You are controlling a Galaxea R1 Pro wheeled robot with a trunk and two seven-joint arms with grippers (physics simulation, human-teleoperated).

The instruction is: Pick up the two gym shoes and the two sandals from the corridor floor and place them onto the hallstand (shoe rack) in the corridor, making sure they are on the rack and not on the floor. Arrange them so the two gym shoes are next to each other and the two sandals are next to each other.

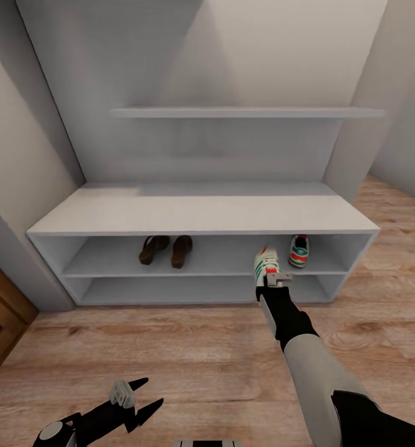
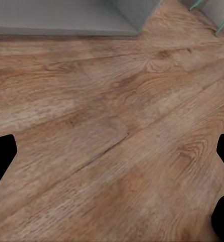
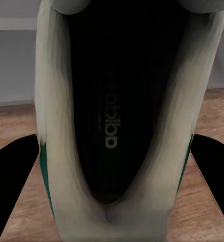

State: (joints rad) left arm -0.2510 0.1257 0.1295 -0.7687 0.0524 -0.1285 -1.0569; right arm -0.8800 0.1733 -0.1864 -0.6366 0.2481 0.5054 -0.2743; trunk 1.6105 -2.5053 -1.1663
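now right gripper (image 1: 274, 277) clamps gym shoe (image 1: 266, 262) at hallstand (image 1: 201, 211).

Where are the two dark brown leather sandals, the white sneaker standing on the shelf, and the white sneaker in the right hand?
Dark brown leather sandals (image 1: 166, 249): head view, between the pair.
White shelved sneaker (image 1: 299, 251): head view, upper.
White held sneaker (image 3: 112, 131): right wrist view, insole.

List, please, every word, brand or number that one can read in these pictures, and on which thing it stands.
Blurred lettering, perhaps "adidas" but not surely readable: on the dark insole inside the gym shoe between the fingers of the right gripper.
Second gym shoe, sandals, hallstand: no readable text.
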